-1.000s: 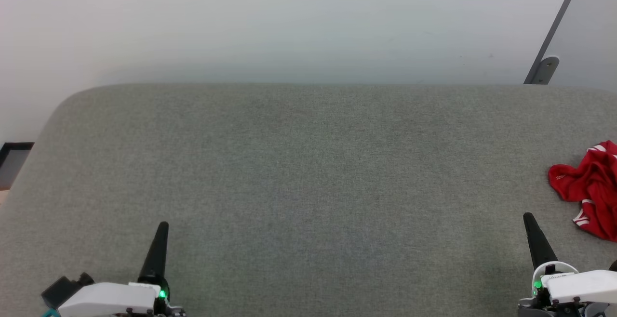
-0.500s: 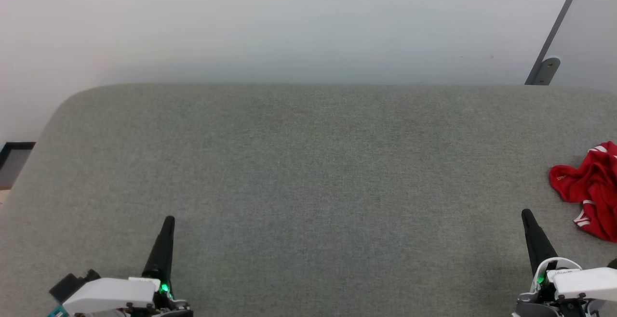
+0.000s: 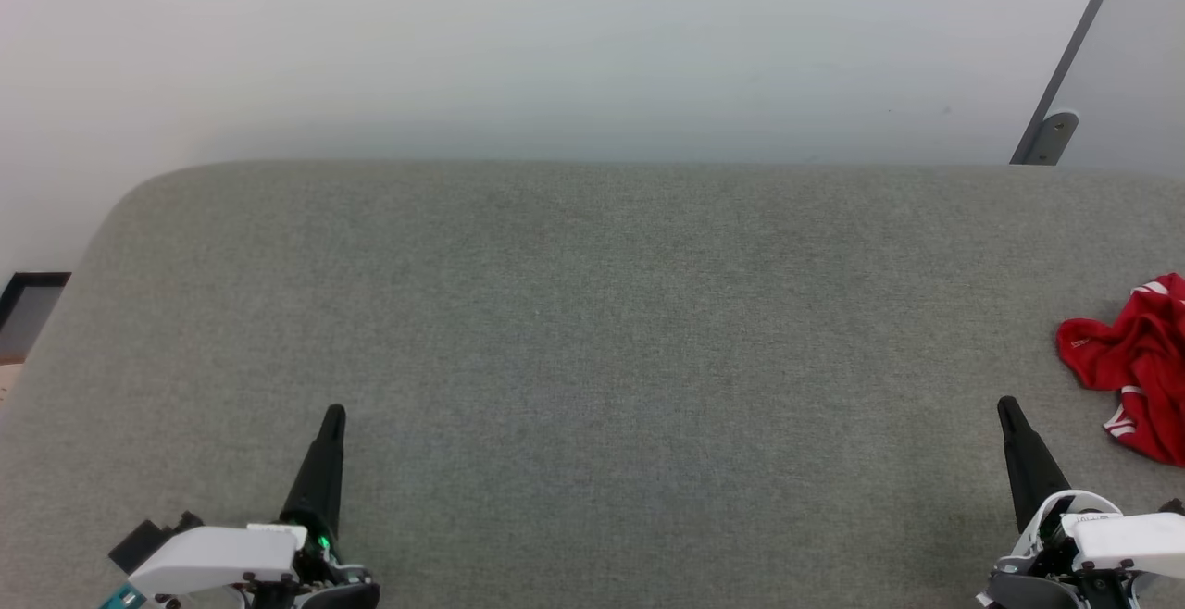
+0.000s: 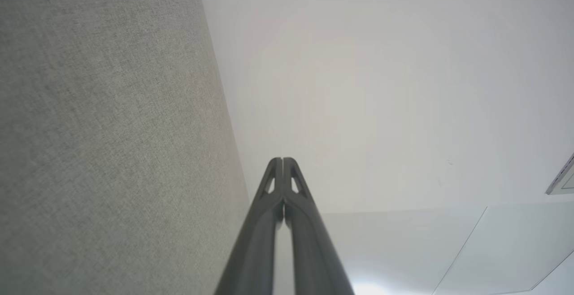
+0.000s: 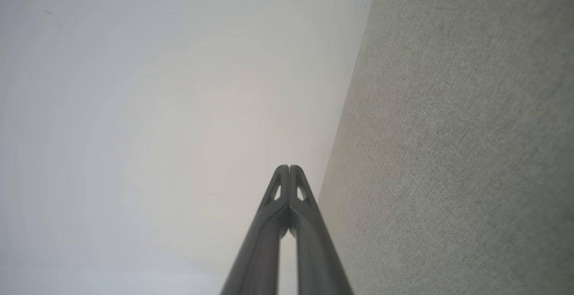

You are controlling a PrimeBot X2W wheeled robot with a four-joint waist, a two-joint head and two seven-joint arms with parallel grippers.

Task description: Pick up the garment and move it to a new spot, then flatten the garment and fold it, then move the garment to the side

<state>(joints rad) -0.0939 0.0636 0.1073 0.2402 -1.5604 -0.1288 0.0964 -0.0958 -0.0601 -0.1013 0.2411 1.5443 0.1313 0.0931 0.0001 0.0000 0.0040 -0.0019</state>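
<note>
Both grippers had crept slightly up the frame since the earlier head view: left gripper (image 3: 333, 413) at lower left, right gripper (image 3: 1005, 403) at lower right, each with jaws pressed together on nothing. A bunched red cloth (image 3: 1134, 350) with white trim lay at the right edge of the grey bench (image 3: 592, 313), cut off by the frame. Whether it was the garment I could not tell. The scene fitted arms setting out for a pick-up, or clearing after the move aside. Any grasp would need the jaws parted first.
</note>
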